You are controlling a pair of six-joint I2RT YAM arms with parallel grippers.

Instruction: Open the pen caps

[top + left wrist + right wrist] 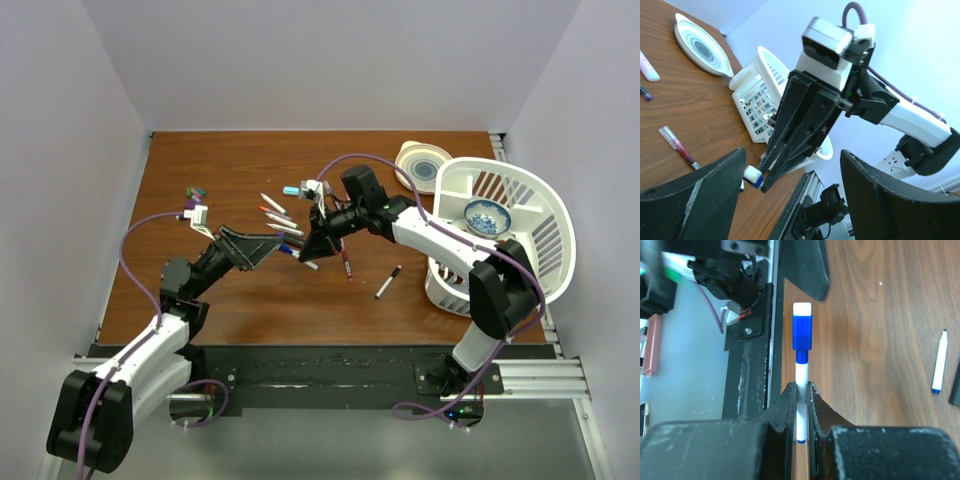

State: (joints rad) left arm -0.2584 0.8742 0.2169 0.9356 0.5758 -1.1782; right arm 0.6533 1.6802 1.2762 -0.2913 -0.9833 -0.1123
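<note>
Two claws: the right claw (800, 390) and the left claw (268, 247) are seen face to face above the table (260, 300).
Right claw: it is clenched on the white pen barrel (800, 377), which is pinched between its fingers (788, 407).
Blue cap (802, 332): it is found on the pen's far end, pointed at the left claw.
Left claw: it is spread wide and nothing is held. The blue cap is seen close by one finger (715, 175), not in the middle of the gap. If it is shut from here, the cap could be pushed sideways and the pen tilted.
Pen barrel: it is thin and smooth, so the whole pen could be dragged out of the right claw by a hard pull, cap and all.
Loose pens (272, 204): a tiny cap could be dropped among them and lost.
</note>
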